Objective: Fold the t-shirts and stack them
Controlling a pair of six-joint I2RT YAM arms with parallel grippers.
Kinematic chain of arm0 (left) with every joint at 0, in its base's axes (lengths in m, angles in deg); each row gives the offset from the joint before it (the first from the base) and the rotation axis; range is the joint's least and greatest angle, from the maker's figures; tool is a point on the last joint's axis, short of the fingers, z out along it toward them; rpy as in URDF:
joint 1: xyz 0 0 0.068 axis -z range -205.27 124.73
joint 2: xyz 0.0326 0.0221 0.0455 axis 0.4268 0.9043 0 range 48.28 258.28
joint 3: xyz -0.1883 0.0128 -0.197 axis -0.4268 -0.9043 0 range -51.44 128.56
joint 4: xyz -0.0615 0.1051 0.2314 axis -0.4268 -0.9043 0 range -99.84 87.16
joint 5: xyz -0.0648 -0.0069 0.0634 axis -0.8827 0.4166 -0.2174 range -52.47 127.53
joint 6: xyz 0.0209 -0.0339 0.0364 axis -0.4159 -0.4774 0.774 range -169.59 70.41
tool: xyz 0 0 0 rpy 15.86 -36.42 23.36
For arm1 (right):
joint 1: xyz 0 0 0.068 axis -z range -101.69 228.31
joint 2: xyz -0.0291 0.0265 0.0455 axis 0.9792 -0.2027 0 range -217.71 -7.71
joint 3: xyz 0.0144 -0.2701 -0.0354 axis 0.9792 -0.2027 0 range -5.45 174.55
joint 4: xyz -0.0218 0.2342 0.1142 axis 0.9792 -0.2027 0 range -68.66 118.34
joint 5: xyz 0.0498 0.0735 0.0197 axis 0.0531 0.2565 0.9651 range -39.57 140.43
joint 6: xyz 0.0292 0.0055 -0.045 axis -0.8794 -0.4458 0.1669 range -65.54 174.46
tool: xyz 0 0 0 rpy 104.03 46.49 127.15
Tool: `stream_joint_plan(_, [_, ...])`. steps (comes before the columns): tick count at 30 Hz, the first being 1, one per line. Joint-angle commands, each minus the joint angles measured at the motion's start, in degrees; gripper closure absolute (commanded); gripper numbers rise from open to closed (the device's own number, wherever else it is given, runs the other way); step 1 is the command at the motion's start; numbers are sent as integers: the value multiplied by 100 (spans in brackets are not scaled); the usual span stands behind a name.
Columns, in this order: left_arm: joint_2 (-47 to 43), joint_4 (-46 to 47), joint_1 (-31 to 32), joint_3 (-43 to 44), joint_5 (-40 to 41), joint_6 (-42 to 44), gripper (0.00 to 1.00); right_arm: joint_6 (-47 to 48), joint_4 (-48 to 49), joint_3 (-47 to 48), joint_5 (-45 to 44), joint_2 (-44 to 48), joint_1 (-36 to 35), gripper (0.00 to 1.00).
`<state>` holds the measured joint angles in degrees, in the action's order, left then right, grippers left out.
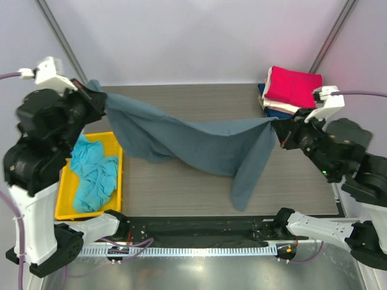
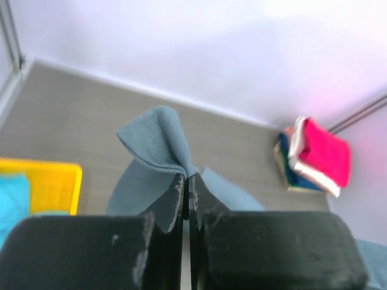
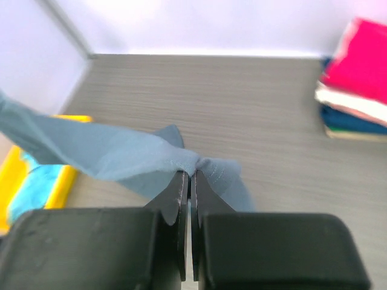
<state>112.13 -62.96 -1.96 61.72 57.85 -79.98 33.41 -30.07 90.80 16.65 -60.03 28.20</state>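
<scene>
Grey wood-grain tabletop (image 1: 175,193), pale walls behind and to the sides.

Left gripper (image 2: 187,181): jaws pressed together, pinching a hemmed corner of the slate grey-blue tee (image 1: 193,142). We see it raised at the far left, above the bin's far end.

Right gripper (image 3: 188,178): jaws likewise pressed together on a bunched bit of the same tee, raised at the right, just beside the folded stack.

Between them the tee's long axis runs across the table, from far left to slightly nearer right. The held edge sags in the middle, and a long flap hangs below the right-hand pinch toward the near table edge. We cannot tell whether the sagging middle rests on the wood.

Outward, right: crimson tee (image 1: 296,84) tops the stack at the far right corner, with cream tee (image 1: 279,107) and navy tee (image 1: 270,113) beneath.

Outward, left: teal tee (image 1: 94,172) lies crumpled in the yellow bin (image 1: 120,181).

We judge the coming move to be a lay-down. Open room is the bare middle, between bin and stack. Both arms are equally committed. The hanging flap lies close to the near edge and could slip over it.
</scene>
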Motion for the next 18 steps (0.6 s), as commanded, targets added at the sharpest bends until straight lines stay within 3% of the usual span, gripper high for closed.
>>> stream_joint_plan(1, [-84, -70, 7, 925, -264, 762, 100, 856, 260, 631, 1416, 143, 10, 99])
stream_joint_plan(5, [-250, 298, 7, 1603, -1010, 1297, 100, 1288, 348, 1176, 2331, 283, 10, 99])
stream_joint_plan(12, [-1120, 1493, -2, 1209, -1996, 1712, 100, 2026, 708, 1765, 3525, 705, 141, 99])
stream_joint_plan(18, [-1043, 1784, -2, 1366, -2164, 1730, 100, 2071, 928, 1784, 3178, 662, 194, 99])
